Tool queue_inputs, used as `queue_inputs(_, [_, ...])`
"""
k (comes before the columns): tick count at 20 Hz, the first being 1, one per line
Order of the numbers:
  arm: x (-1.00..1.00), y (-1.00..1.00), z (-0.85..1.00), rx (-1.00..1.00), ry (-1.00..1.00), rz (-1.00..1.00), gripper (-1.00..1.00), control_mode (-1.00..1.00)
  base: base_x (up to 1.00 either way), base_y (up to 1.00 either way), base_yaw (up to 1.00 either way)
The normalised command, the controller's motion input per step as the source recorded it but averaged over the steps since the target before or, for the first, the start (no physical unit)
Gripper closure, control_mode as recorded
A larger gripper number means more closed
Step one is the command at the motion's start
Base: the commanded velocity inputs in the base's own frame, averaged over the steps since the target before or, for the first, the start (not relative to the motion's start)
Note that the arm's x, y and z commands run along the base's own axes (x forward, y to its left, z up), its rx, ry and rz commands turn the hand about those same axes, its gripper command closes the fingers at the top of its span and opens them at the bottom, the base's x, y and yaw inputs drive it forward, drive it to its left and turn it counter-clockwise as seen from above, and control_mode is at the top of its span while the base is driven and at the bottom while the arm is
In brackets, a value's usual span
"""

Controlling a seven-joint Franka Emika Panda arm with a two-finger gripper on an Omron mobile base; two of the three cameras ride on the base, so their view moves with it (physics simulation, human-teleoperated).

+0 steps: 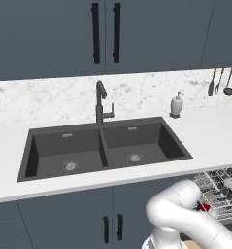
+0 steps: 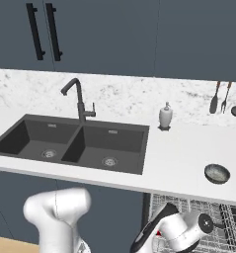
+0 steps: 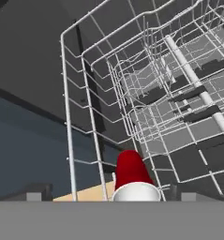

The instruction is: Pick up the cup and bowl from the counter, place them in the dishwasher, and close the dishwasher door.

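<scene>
Left base view: white marble-veined tabletop (image 1: pixel 205 131) with a dark matte double sink (image 1: pixel 103 148); below at right, the pale wire rack of the open dishwasher (image 1: pixel 219 192), a red cup (image 1: pixel 204 207) showing beside the arm. Right base view: a round metallic bowl (image 2: pixel 217 173) sits on the tabletop right of the sink. Hand view: the smooth, tapered cup lies among the rack wires, pale rim nearest the camera, long axis pointing into the rack; fingers (image 3: pixel 111 199) released, spread either side of it.

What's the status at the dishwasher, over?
Gripper open at the dishwasher rack. Cup between its fingertips, in the rack. Bowl on the counter. Nothing blocking.
</scene>
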Motion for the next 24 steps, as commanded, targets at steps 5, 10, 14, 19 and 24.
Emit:
queue_inputs(5, [-0.66, 0.0, 1.0, -0.13, -0.03, -0.05, -1.0, -1.0, 0.0, 0.0, 0.0])
queue_inputs(10, [-0.22, 0.03, 1.0, -0.09, 0.0, 0.0, -1.0, -1.0, 0.0, 0.0, 0.0])
queue_inputs(14, [-0.05, 0.08, 0.97, -0.17, -0.02, 0.0, -1.0, -1.0, 0.0, 0.0, 0.0])
queue_inputs(19, [-0.16, 0.08, 0.9, -0.24, -0.02, 0.0, -1.0, -1.0, 0.0, 0.0, 0.0])
queue_inputs(24, [-0.01, 0.27, 0.65, -0.28, 0.07, 0.0, -1.0, -1.0, 0.0, 0.0, 0.0])
